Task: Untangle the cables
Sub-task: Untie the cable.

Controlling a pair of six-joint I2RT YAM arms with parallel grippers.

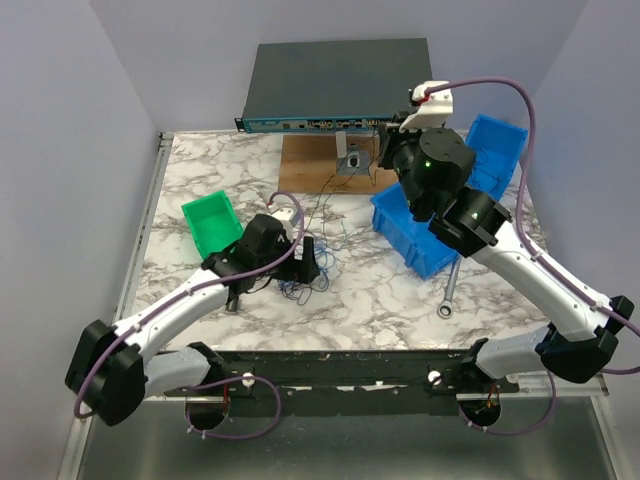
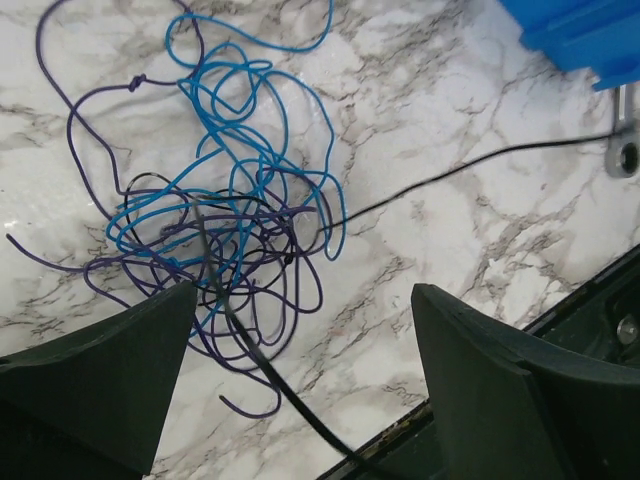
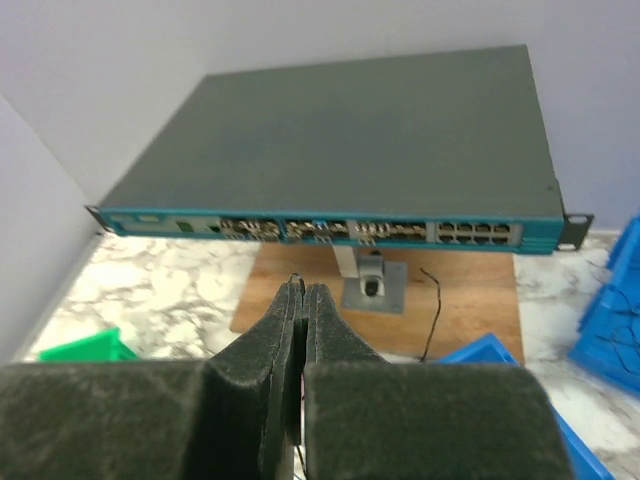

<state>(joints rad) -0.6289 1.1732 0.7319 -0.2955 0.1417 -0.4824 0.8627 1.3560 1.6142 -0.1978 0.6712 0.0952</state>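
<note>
Cables [image 1: 305, 285] lie on the table [image 1: 380, 300], toward its front edge. A small bin [image 1: 197, 232] sits to their left, a larger bin [image 1: 425, 260] and a wrench [image 1: 449, 290] to their right. A board [image 1: 310, 165] and a switch [image 1: 340, 80] stand behind them.

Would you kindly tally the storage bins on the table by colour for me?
Blue bins: 2
Green bin: 1
Total: 3
</note>
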